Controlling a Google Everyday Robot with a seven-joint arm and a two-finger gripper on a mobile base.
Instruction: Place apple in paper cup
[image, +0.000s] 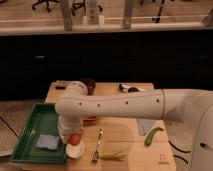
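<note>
Wooden worktop (122, 132), dark cabinets behind. Down-pointing hand (69, 136) at arm's end; spread or pinching, cannot tell. At hand's tip: apple (75, 139), touching or just beside. Directly below hand and apple: cup (75, 152), mouth up. Judgement: release straight down suffices.

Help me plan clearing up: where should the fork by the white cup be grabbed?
Likely mid-handle, from straight above: the fork lies flat on the table, long and thin, so close across its width. The claw hangs beside it, over the paper cup.
</note>
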